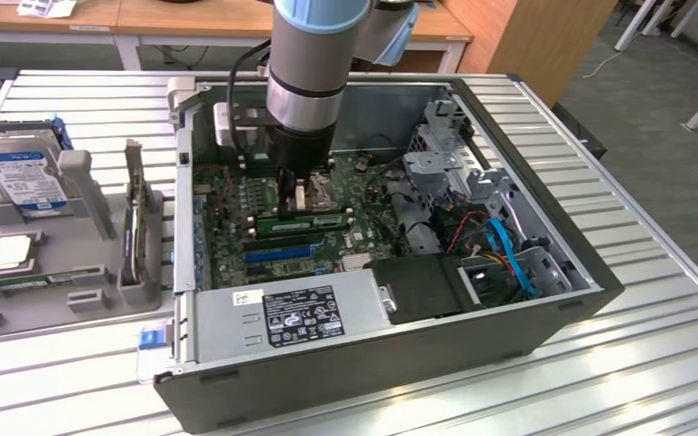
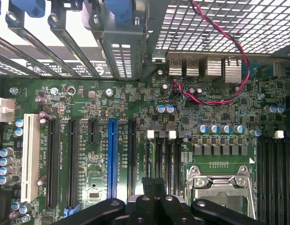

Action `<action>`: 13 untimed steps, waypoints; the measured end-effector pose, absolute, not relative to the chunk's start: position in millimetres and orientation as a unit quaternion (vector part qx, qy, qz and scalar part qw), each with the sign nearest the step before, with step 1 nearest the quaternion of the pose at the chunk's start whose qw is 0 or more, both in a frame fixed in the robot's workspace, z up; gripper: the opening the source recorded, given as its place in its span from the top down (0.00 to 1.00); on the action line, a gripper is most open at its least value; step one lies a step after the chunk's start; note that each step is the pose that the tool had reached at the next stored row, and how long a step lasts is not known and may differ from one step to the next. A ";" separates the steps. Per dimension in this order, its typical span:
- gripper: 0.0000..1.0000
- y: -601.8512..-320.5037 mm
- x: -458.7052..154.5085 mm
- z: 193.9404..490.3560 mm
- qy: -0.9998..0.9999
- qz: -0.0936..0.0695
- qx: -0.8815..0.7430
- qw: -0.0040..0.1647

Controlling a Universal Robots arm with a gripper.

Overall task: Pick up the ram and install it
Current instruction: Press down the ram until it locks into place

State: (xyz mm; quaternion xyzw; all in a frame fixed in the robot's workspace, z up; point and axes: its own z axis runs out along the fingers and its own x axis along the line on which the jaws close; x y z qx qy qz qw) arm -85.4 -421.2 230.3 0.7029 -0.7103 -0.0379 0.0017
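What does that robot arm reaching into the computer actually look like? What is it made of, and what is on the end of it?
The arm is a thick round tube of silvery grey metal with a pale blue band at its upper joint. A black cable runs alongside it. Lower down it narrows into a black section. The gripper is black, with two slim flat fingers and rounded black links fastened by silver screws.

Ribbed bare metal is seen on the table (image 1: 664,300); matt grey plastic on the tray (image 1: 34,309); perforated steel on the case wall (image 2: 219,28).
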 end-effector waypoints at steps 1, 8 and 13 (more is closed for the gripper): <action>0.90 -421.2 -85.5 230.3 -0.710 -0.038 0.703 0.002; 0.90 -421.2 -85.5 228.8 -0.710 -0.038 0.703 0.002; 0.90 -421.2 -85.4 228.5 -0.710 -0.038 0.703 0.002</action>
